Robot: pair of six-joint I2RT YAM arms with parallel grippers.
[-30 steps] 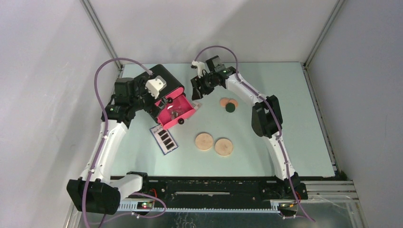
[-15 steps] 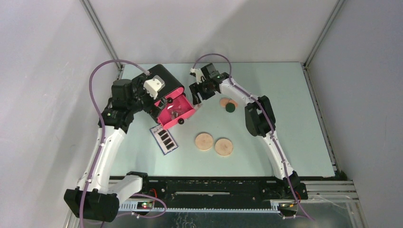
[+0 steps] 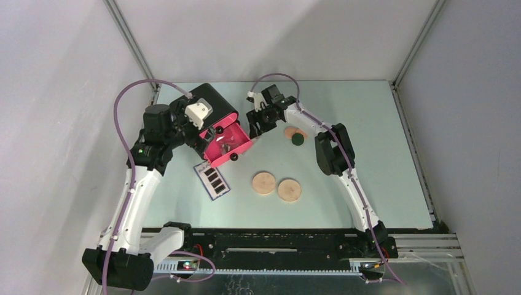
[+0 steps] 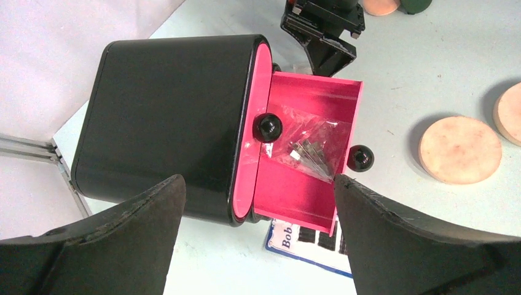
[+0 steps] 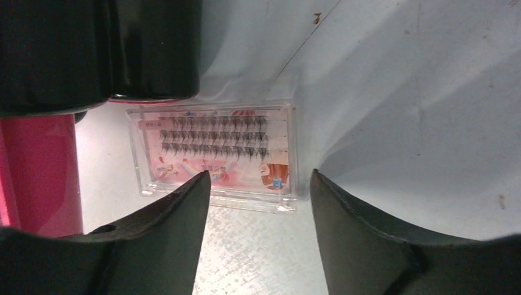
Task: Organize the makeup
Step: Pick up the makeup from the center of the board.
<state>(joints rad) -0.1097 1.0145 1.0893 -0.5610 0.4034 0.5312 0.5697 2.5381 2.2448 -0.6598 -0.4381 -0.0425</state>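
Hovering above the black box, the left claw stands wide open, gripping nothing. Its wrist view alone shows what is in the pulled-out pink drawer below it: a clear packet of small dark pieces, lying between the claw's two fingers as seen from above, with two black knobs either side of it. The top view shows the same drawer only as a pink tray with a vague glint inside. A white card with black strips lies flat on the tabletop, just nearer than the left claw and touching or almost touching the drawer's front corner; the wrist view catches only its edge. The right claw is also open and empty, pointing down beside the drawer's far corner. Only its wrist view shows a clear lash case with rows of dark lashes, flat on the tabletop just beyond its fingertips and close against the box; whether the fingers touch it cannot be told. Two tan discs lie side by side, well nearer than the right claw. A peach round and a dark-green round sit touching each other, just to that claw's right.
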